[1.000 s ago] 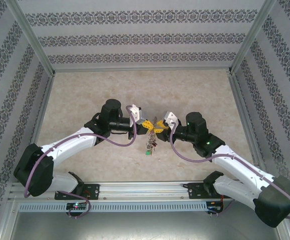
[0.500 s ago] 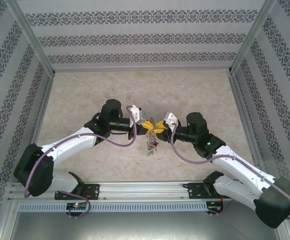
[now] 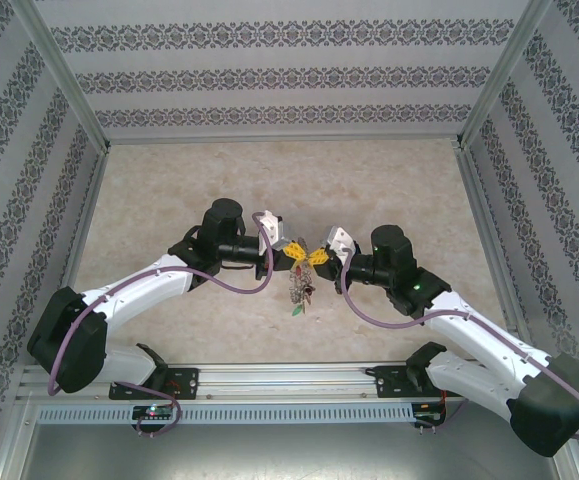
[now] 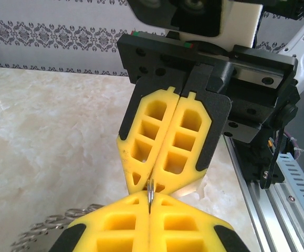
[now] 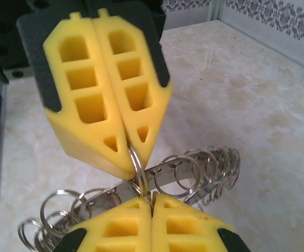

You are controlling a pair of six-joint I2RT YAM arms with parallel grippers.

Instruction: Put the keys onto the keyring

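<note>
Yellow jaws, silvery keyring, beige marbled table

I work in a robot lab test cell. Aluminium frame posts hold patterned wall panels around my marble-look table. My arm bases are bolted to a metal rail.

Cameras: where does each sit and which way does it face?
Top external: above and behind the bases, looking down at the table; both arms, left gripper and right gripper tip to tip.
Left wrist: on the left arm, facing the right gripper; own fingertips at bottom.
Right wrist: on the right arm, facing the left gripper; own fingertips at bottom.
Shared: both wrist views show the split ring pinched between the shut grippers.
</note>
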